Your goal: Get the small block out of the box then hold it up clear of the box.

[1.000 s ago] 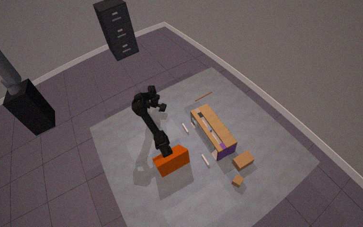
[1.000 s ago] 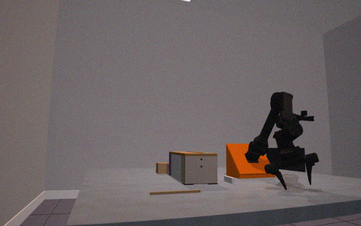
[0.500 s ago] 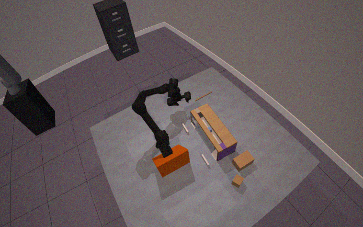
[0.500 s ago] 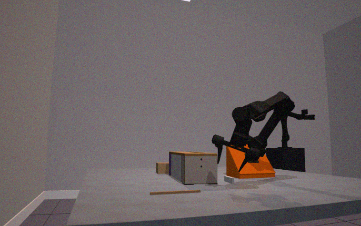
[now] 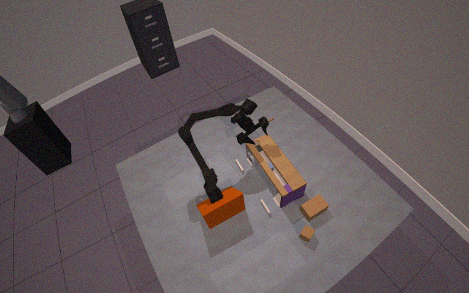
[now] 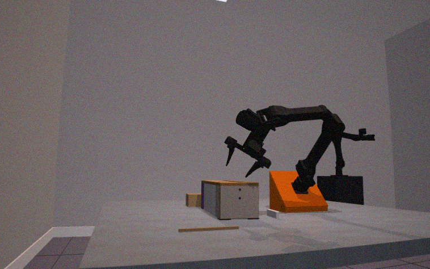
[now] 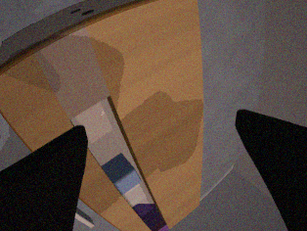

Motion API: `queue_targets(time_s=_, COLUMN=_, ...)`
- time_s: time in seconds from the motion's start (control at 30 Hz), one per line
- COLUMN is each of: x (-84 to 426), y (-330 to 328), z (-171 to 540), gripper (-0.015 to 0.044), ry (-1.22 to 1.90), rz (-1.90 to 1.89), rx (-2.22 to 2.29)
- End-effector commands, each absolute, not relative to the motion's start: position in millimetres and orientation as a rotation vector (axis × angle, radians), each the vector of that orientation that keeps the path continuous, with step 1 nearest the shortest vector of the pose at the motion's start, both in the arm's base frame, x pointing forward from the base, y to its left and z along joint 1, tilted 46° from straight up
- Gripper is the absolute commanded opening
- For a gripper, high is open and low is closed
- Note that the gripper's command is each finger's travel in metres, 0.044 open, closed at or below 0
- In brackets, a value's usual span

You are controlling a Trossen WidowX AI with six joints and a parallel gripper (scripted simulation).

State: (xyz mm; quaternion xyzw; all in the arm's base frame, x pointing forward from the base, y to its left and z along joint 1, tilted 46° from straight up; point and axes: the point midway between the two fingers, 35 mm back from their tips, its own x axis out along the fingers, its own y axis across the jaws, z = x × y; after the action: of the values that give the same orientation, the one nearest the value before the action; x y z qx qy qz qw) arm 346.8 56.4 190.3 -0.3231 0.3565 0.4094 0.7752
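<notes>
Table (image 5: 356, 203) (box (image 5: 283, 165), sticks, blocks)

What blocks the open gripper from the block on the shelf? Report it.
The box's tan top panel lies between the gripper above and the blue block; only a narrow slot exposes it. The gripper is open and empty.

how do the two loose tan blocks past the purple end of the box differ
The larger tan block lies nearer the box, close to its purple end; the smaller tan block lies farther out on the mat. The larger one is oblong, the smaller one closer to a cube. Both share the same tan colour, rest flat on the mat, and lie apart from each other and from the box.
</notes>
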Motion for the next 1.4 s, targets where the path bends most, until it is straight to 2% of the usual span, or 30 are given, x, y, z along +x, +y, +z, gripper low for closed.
queue_targets(time_s=0.0, x=330.9, y=29.5, z=157.6, gripper=0.04, ry=0.857, rz=1.044, rx=-0.792)
queue_targets(time_s=0.23, x=287.2, y=-6.7, z=117.1, gripper=0.04, ry=0.891, rz=1.416, rx=-0.844)
queue_targets(time_s=1.37, x=289.1, y=22.8, z=89.8, gripper=0.04, ry=0.89, rz=1.415, rx=-0.846)
